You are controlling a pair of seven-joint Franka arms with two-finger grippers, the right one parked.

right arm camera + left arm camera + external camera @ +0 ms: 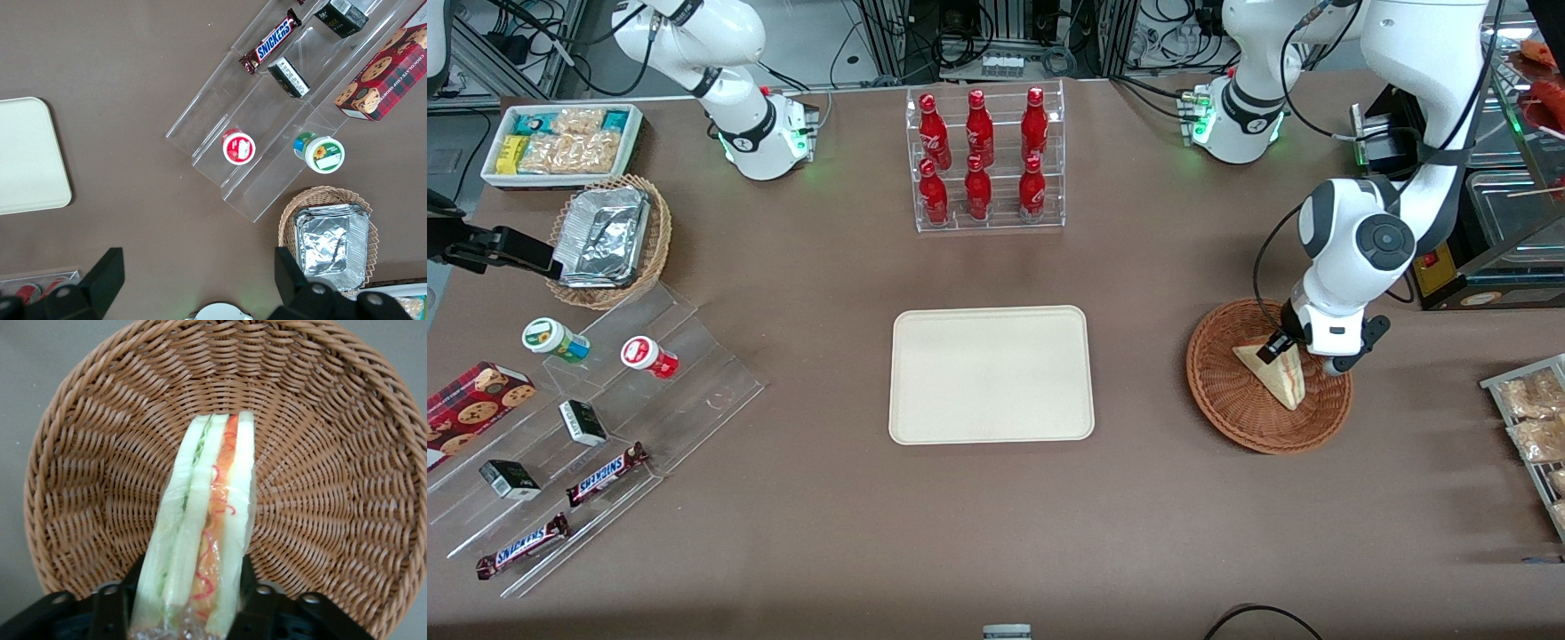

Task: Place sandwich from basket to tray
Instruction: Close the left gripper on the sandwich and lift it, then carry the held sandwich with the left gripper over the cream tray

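Gripper (1288, 355): over the basket, fingers (248, 587) on either side of the sandwich, closing on it.
Table (996, 524): brown surface carrying everything.
Tray (991, 374): flat on the table, bare, well apart from the basket, toward the parked arm's end.
Basket (1232, 391): reddish-brown wicker, toward the working arm's end.
Sandwich (1276, 375): in the basket, standing on edge, red and green filling layers facing the wrist camera (207, 520).

The basket (347, 487) was rough woven wicker. The sandwich (207, 520) wore glossy clear film between the gripper's (190, 600) matt black fingers (248, 597). The tray (991, 373) looked smooth and matt.
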